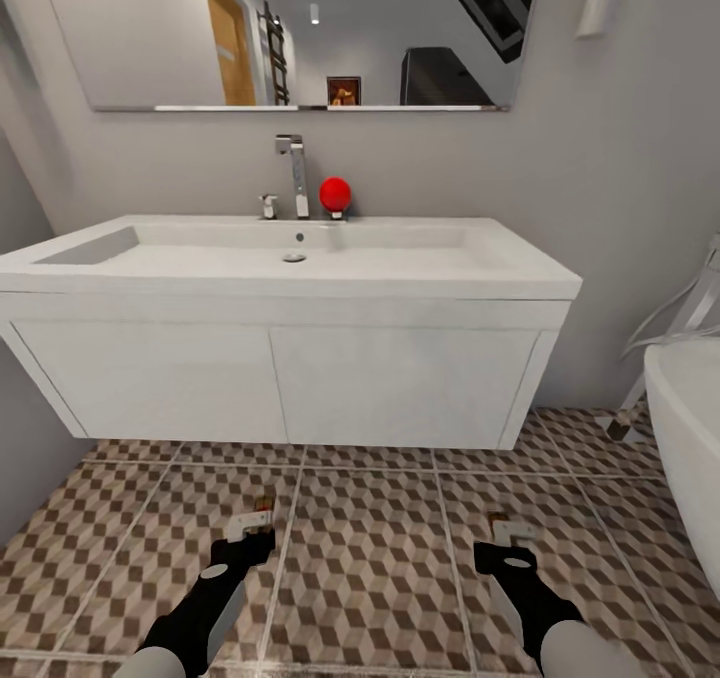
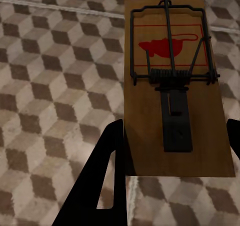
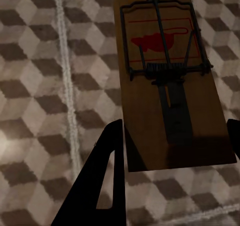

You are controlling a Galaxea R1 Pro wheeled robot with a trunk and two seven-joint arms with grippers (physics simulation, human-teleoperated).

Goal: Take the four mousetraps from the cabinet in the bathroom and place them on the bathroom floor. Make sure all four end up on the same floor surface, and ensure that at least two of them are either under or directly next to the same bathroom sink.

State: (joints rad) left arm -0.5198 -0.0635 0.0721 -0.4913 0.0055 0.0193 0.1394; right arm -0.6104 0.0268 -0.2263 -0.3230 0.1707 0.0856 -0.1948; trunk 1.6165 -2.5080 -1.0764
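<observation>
Nearest the camera, both arms reach forward low over the bathroom floor (image 1: 370, 558). Each wrist view shows a mousetrap lying between two dark fingers that flank its long edges: the left pincer (image 2: 172, 151) grips the left mousetrap (image 2: 172, 86), and the right pincer (image 3: 172, 151) grips the right mousetrap (image 3: 167, 81). Both boards carry a red mouse print and a dark wire spring. From the head camera the traps are barely visible at the arm tips. Beyond them hangs a white sink unit (image 1: 290, 358) with a chrome faucet (image 1: 294, 173), a red ball (image 1: 335, 194) beside it, and a mirror (image 1: 300, 33) above.
</observation>
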